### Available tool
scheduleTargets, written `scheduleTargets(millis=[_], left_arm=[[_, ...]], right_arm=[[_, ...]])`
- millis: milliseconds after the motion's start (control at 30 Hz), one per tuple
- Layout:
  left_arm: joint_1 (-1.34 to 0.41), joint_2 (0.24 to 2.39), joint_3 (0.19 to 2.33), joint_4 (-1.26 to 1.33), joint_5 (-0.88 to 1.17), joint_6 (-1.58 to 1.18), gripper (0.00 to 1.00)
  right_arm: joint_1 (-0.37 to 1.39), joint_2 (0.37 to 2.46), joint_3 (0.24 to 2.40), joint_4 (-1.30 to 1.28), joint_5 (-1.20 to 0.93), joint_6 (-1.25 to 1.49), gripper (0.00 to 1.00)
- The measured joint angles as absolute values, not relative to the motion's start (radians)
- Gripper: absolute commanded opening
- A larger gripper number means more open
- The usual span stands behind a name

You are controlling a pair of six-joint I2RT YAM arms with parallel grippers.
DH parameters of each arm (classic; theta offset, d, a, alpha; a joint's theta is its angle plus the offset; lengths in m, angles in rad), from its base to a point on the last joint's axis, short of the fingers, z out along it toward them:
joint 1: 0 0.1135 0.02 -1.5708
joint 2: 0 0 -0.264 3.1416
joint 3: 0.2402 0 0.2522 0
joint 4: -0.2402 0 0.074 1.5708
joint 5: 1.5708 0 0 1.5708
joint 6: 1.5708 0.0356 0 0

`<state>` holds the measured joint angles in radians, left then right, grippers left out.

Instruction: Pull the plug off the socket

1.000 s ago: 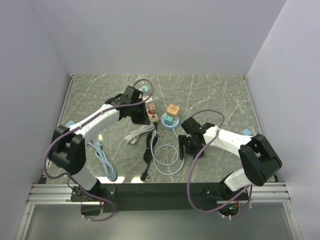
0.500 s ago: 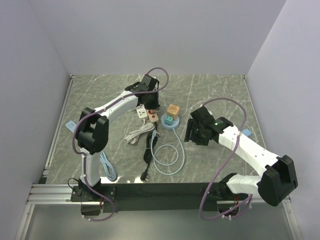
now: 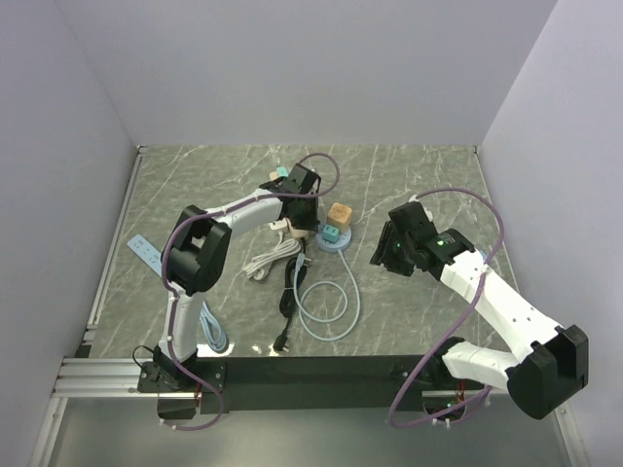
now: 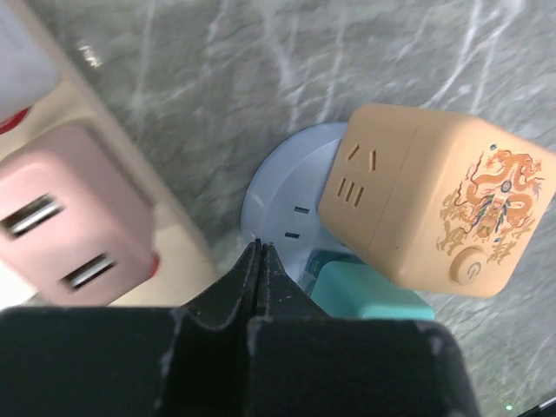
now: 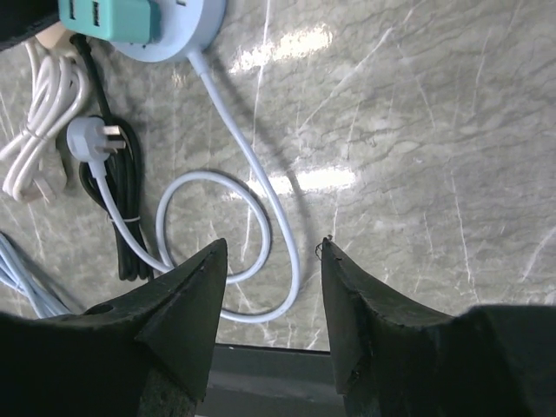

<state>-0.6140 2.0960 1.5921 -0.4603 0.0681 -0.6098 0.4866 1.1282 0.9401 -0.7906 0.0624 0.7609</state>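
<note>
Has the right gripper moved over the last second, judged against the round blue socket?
Yes. The right gripper moved up the top view, from below and right of the round blue socket to level with it.

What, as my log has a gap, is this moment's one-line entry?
left gripper: shut, empty, at round socket | right gripper: open, empty, above bare table | orange cube plug: on socket, ungripped

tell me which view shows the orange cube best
The left wrist view: the orange cube fills much of the frame, with its socket holes, button and dragon print sharp. In the top view the cube is small and shows no detail. The right wrist view misses it, catching only the teal plug at its top edge.
</note>
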Motion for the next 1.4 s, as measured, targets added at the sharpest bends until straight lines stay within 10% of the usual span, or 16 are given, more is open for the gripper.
scheduleTargets(millis=[667,1033,1400], left_arm=[[-0.853,1.996,1.351,-0.235,0.149,-0.856,0.01],[-0.834,1.917,1.369,-0.267,0.097,-0.823,0.01],[-0.793,2.038,1.48,-0.198,0.268,-0.717,0.01]], right_arm=[[0.364,1.217,0.913,-0.715,0.034,0.705,0.54],[0.313,1.296,1.021,-0.72,0.049,0.693,0.89],[0.305,1.479,1.13,-0.759,0.059,0.746,0.91]])
